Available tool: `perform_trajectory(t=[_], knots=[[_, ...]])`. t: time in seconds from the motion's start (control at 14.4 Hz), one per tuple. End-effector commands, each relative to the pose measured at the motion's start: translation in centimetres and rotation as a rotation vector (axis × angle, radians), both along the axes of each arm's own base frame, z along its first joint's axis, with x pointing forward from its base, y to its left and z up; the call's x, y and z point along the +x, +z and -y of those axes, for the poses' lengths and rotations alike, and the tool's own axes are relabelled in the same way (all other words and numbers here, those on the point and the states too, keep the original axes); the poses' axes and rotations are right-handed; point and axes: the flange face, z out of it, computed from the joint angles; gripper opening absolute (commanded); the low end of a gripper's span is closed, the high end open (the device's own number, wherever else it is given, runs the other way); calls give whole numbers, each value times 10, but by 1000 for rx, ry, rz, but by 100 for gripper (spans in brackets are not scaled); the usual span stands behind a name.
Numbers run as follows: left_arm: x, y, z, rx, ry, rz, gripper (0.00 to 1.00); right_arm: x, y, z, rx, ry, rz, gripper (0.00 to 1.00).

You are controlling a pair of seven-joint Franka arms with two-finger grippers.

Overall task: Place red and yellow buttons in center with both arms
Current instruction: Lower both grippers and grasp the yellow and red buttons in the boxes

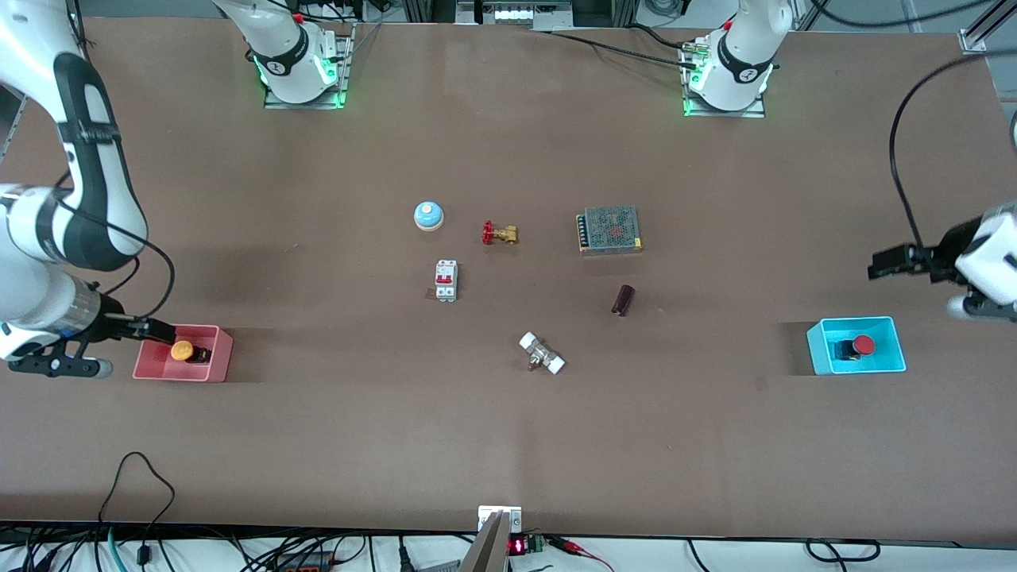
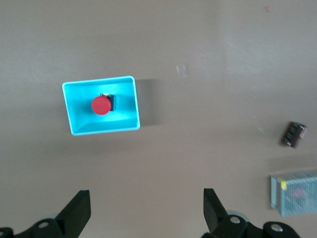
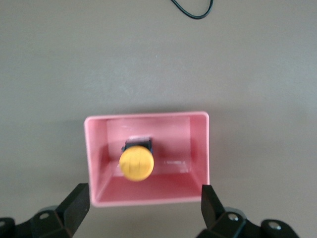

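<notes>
The yellow button [image 1: 183, 350] is sitting in the pink tray [image 1: 218, 361] at the frame's lower left, the right end effector [image 3: 142, 210] hovering released above it. The red button [image 1: 863, 345] is lying in the cyan tray [image 1: 818, 349] at lower right; the left end effector [image 2: 146, 215] is hanging released beside that tray over the tabletop [image 1: 508, 445].

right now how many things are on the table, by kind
push buttons: 2 (red button, yellow button)
trays: 2 (cyan tray, pink tray)
bell: 1
valve: 1
circuit breaker: 1
power supply: 1
capacitor: 1
white-ended fitting: 1
total: 10
</notes>
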Motion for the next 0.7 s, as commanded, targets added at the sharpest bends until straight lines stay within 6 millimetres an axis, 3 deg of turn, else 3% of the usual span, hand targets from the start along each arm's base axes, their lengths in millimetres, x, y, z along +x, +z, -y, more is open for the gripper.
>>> perform_trajectory(t=[0.0, 0.14, 0.28, 0.42, 0.63], knots=[[38, -55, -25, -14, 21, -19, 100, 6, -14, 0, -5, 20, 25, 100], [52, -81, -47, 42, 31, -7, 100, 8, -24, 0, -4, 23, 42, 100], [60, -96, -55, 131, -4, 30, 100, 10, -34, -2, -3, 26, 56, 100], [63, -132, -64, 135, -4, 24, 100, 7, -47, -3, 0, 28, 50, 100], [63, -170, -69, 118, 2, 8, 100, 4, -65, -3, 4, 41, 21, 100]])
